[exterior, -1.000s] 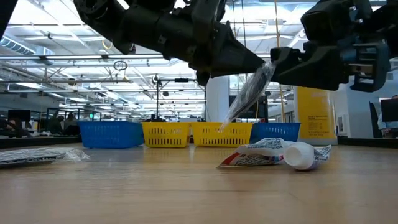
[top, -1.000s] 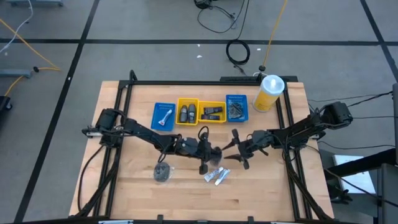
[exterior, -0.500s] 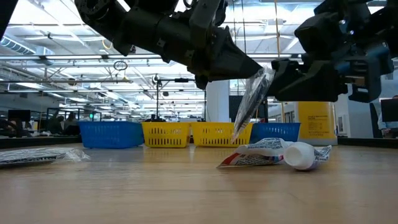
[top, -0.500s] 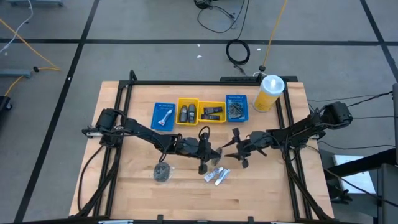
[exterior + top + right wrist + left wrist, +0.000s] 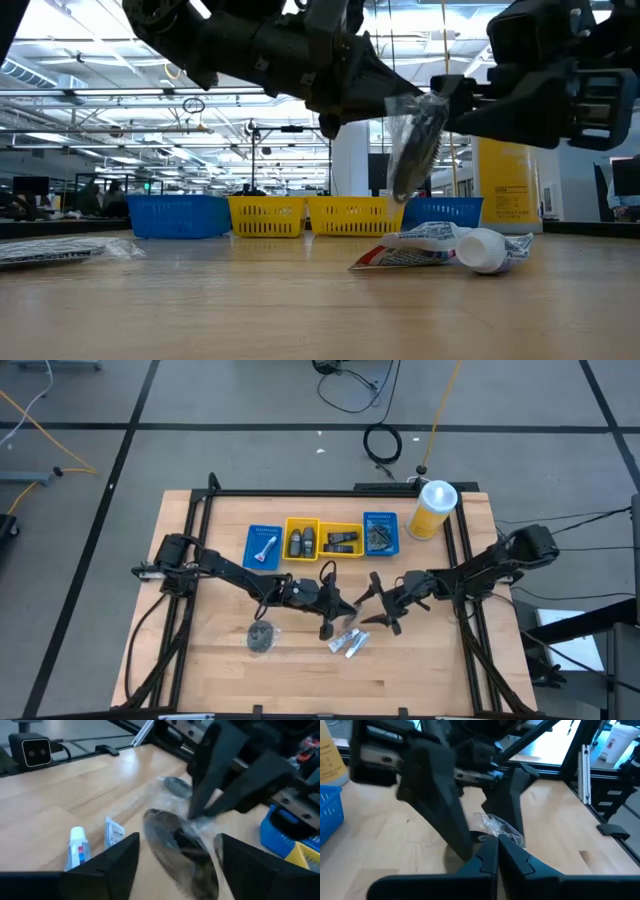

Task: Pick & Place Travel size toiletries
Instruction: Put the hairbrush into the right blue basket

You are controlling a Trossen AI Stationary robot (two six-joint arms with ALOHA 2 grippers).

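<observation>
Grey disc (image 5: 415, 150) in clear wrap; white tube (image 5: 440, 248) with red-blue print; blue and yellow trays (image 5: 268, 215); yellow bottle (image 5: 432, 510).

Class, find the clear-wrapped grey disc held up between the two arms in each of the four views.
High view: wrapped disc at centre, in left gripper.
Low view: it hangs upper middle.
Left wrist view: ahead of the fingertips.
Right wrist view: centre.
Shared landmark: white tube on the table.

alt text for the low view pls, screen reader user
Low view, level across a wooden table: two dark robot arms meet above it, the left end effector shut on a clear-wrapped grey disc that hangs in the air, the right end effector open beside it. A small white tube lies below; blue and yellow baskets line the far edge.
</observation>
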